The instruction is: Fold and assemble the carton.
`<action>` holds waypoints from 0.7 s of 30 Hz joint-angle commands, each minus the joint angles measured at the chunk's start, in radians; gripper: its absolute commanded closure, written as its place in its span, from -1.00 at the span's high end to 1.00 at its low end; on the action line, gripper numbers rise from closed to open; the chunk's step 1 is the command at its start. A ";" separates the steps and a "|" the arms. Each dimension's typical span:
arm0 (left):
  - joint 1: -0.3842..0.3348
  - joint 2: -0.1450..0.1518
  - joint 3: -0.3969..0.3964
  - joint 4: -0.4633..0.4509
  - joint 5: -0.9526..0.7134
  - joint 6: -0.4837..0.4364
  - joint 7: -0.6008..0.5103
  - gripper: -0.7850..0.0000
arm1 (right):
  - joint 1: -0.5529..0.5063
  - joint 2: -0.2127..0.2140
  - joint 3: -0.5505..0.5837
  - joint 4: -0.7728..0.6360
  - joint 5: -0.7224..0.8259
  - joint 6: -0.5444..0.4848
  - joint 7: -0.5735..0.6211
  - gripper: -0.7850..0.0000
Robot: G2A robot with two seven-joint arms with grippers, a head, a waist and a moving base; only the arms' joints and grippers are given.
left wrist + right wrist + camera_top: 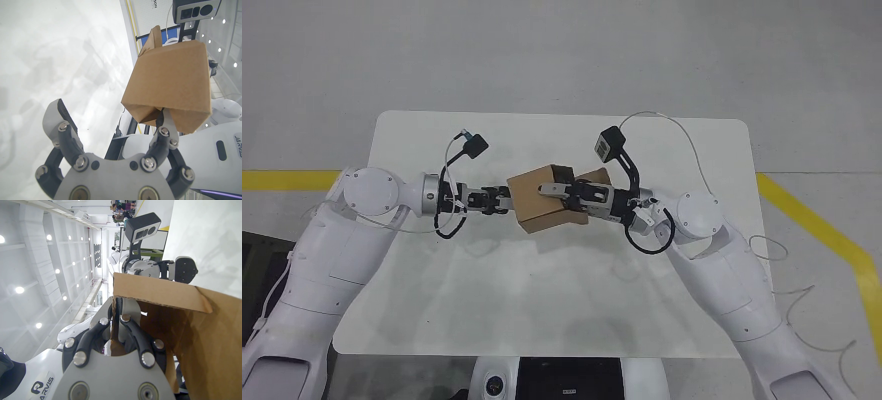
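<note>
Smooth white table (542, 290), boxy corrugated carton (537, 200)

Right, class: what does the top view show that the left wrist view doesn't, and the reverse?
Top view adds the whole table's outline and the right gripper clamped on the box. Left wrist view adds how the left gripper stands: open, one finger tucked into the box's folded end. Shared: the brown box and the left gripper at it.

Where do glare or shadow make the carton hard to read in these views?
Top view: even light, carton plain against the white table. Left wrist view: bright table with faint reflections; the carton's outer face evenly lit. Right wrist view: ceiling lamps glare beside it, and the carton's inside lies in deep shadow.
</note>
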 commanded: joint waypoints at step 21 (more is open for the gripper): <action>0.041 0.021 -0.083 0.001 0.101 -0.067 0.075 1.00 | -0.005 0.006 0.006 0.027 -0.184 0.072 -0.133 -1.00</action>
